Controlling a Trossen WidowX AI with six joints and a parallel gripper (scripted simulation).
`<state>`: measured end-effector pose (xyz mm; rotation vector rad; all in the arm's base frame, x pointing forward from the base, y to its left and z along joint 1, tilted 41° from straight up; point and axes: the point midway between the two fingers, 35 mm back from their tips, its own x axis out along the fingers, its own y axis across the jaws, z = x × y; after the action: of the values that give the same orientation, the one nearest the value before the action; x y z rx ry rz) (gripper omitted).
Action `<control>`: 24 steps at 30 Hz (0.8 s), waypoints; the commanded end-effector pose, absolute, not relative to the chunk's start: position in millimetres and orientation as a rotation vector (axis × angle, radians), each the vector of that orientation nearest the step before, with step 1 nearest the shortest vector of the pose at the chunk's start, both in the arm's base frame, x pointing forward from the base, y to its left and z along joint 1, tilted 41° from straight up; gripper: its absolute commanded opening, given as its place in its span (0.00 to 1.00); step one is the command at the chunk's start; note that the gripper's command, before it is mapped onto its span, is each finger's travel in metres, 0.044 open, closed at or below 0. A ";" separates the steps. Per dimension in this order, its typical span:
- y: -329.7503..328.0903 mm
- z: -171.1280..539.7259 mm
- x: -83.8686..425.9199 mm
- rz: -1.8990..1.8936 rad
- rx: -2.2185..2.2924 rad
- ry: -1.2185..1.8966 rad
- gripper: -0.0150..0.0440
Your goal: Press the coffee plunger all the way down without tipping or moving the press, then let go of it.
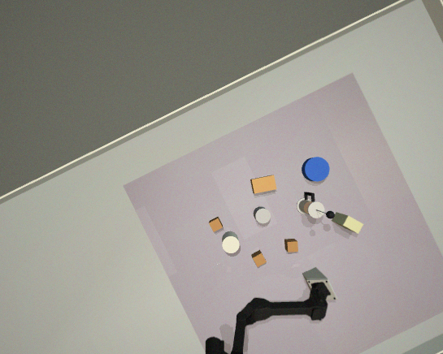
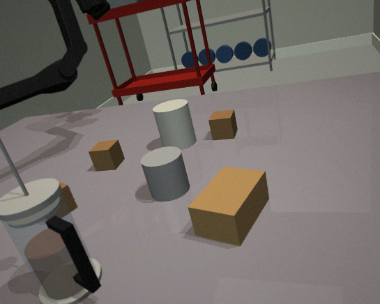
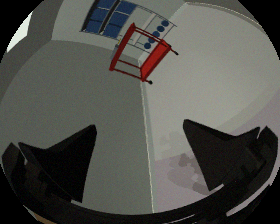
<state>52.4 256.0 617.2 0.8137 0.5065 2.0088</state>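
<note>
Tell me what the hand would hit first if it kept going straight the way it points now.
Probably nothing nearby. The open hand aims out over the mat's edge toward the floor and the red cart, well away from the coffee press. The cart looks like the first thing in line, though depth is unclear.

- pale lilac square mat (image 1: 351, 134) carries everything
- glass coffee press with white lid and black handle (image 2: 47, 244) stands upright on it
- big orange rectangular block (image 2: 229, 203), three small orange cubes (image 2: 107, 155)
- grey cylinder (image 2: 165, 173), cream cylinder (image 2: 174, 123)
- blue round cylinder (image 1: 315, 169)
- pale yellow box (image 1: 348, 222) near the press
</note>
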 end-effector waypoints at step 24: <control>-6.8 709.8 -82.1 2.561 1.510 -0.047 1.00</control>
<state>-72.2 35.2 709.8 1.4219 0.0085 2.4764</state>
